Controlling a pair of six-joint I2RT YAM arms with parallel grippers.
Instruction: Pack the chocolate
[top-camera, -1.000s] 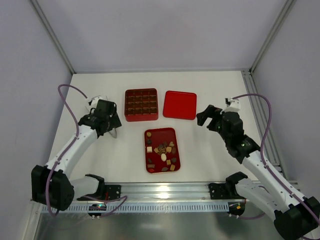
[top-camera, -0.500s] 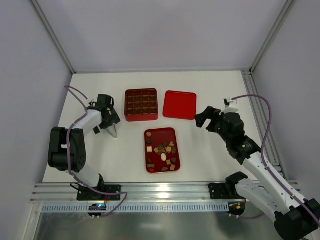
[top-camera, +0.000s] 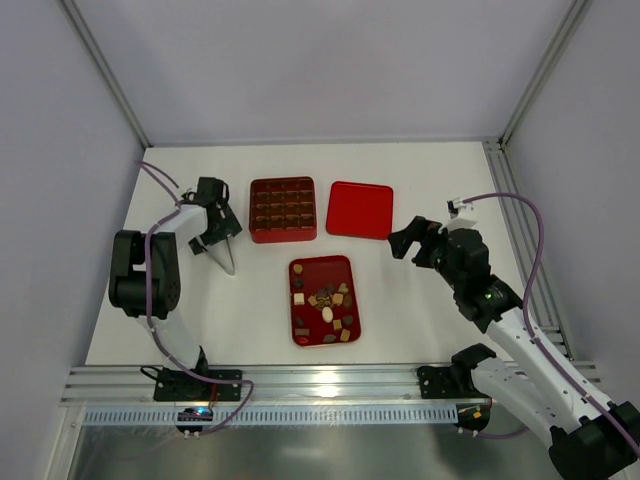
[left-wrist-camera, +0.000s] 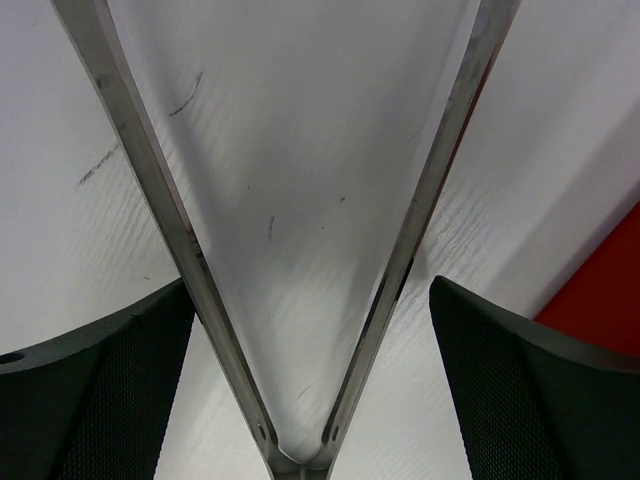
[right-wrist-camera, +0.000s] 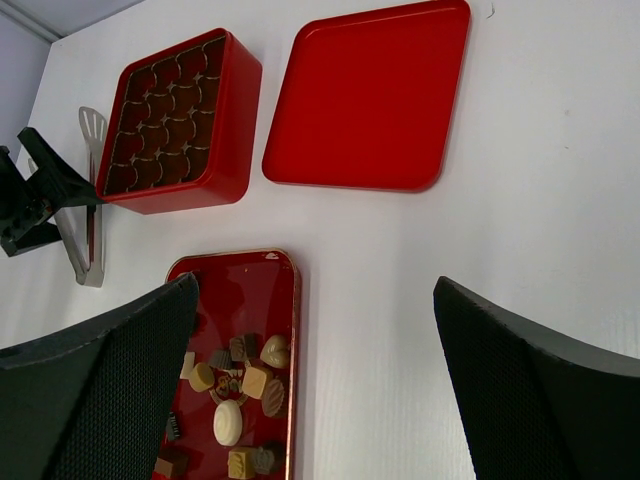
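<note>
A: Where does the compartment box (top-camera: 283, 209) sit?
B: Toward the back of the surface (top-camera: 420, 180), with the lid (top-camera: 360, 209) just beside it on the right, not touching.
A: And the chocolate (top-camera: 327, 313)?
B: Loose in the tray (top-camera: 315, 269), which lies in front of the box and lid, nearer the arm bases.
A: The tongs (top-camera: 227, 258)?
B: Flat on the surface, left of box and tray.

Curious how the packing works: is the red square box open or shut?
Open. The red box shows its grid of compartments from above, and the flat red lid lies beside it, apart.
</note>
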